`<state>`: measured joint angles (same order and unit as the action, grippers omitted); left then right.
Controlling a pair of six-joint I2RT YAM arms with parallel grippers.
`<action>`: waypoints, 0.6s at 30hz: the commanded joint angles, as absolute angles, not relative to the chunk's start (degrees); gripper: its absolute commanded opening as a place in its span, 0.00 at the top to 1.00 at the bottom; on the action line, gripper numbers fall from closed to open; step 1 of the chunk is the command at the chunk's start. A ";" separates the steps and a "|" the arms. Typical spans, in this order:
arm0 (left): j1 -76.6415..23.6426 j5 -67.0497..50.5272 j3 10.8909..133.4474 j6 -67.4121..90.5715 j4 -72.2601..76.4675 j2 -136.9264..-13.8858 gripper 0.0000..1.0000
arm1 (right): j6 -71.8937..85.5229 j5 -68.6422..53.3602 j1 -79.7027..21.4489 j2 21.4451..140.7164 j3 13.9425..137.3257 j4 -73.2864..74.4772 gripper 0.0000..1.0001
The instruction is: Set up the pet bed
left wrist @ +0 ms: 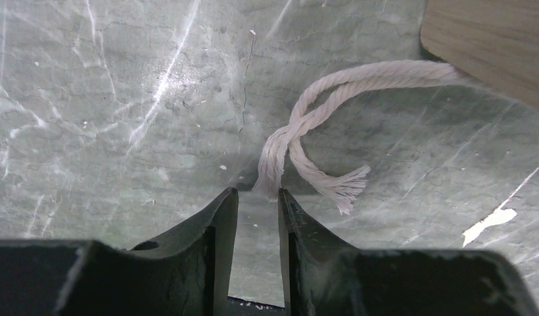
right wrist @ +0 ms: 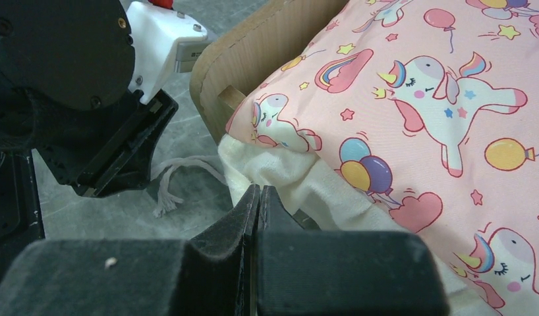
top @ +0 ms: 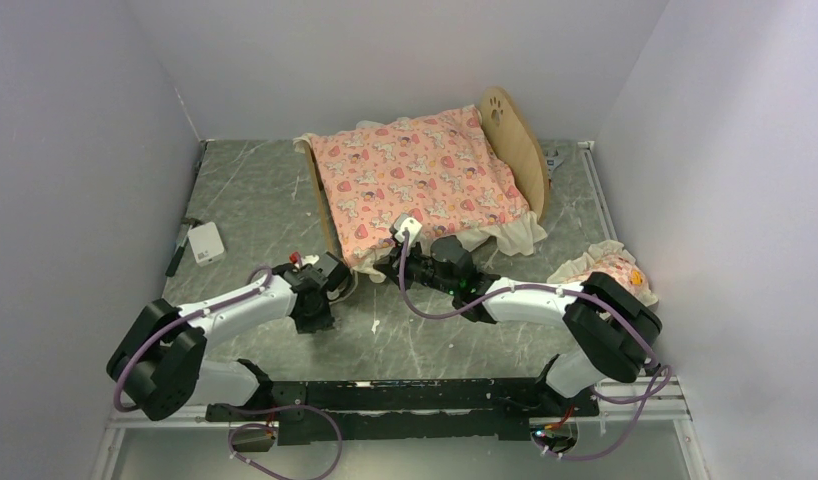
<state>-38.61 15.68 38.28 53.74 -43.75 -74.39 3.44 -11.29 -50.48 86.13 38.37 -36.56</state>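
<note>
Top view: the bed point(top: 512, 140) stands at the far middle of the table point(top: 255, 190) with the mattress point(top: 415, 175) laid on it. The pillow point(top: 605, 270) lies well apart on the table, beside the right arm. The step in hand looks like squaring the mattress. Next the pillow must go to the headboard, likely a right-arm reach.

Left wrist: the left fingers point(left wrist: 217, 224) stand slightly apart, grasping nothing. A rope point(left wrist: 333, 85) runs from the bed's wooden corner and ends just off their tips, a detail lost from above.

Right wrist: the right fingers point(right wrist: 244, 217) are clenched, tips against the mattress's cream ruffle near the footboard, with no cloth visibly between them. Here too the ruffle's overhang shows.
</note>
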 commanded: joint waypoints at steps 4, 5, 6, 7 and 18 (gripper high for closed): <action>-39.00 14.90 37.72 55.51 -41.82 -77.36 0.64 | 4.53 -13.00 -50.01 85.05 38.23 -40.51 1.00; -39.02 14.86 37.52 55.66 -41.63 -77.61 0.65 | 4.61 -13.01 -49.93 85.00 38.22 -40.63 1.00; -38.96 14.77 37.39 55.72 -41.37 -77.87 0.68 | 4.72 -13.07 -49.92 85.06 38.08 -40.75 1.00; -38.96 14.51 37.17 55.74 -41.13 -78.20 0.72 | 4.68 -13.14 -49.85 85.05 38.06 -40.84 1.00; -41.25 13.59 47.28 52.61 -45.88 -71.68 1.00 | 4.28 -12.06 -49.24 83.94 37.81 -40.02 1.00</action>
<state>-39.18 14.31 39.53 54.22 -43.92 -74.96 4.14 -12.45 -49.78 86.13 37.82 -37.50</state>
